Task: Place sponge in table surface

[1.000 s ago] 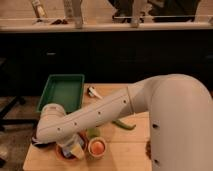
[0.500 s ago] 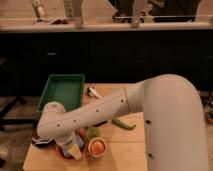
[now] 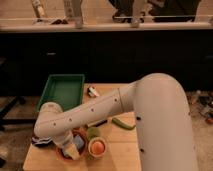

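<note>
My white arm reaches down and left across the light wooden table surface (image 3: 117,150). The gripper (image 3: 74,148) is low at the front left, over an orange bowl (image 3: 66,154), mostly hidden by the wrist. A small grey-blue patch, the sponge (image 3: 79,142), shows right at the gripper above the bowl's rim. The sponge is not held but rests in the bowl.
A green plastic tray (image 3: 62,90) lies at the back left. A tan-and-dark brush-like block (image 3: 93,91) sits beside it. A long green vegetable (image 3: 123,123), a round green item (image 3: 93,132) and a small orange cup (image 3: 97,147) lie near the gripper. A dark object (image 3: 40,142) is at the left edge.
The arm's forearm has shifted slightly left and lower, bringing the wrist closer over the orange bowl. The items on the table have not moved.
</note>
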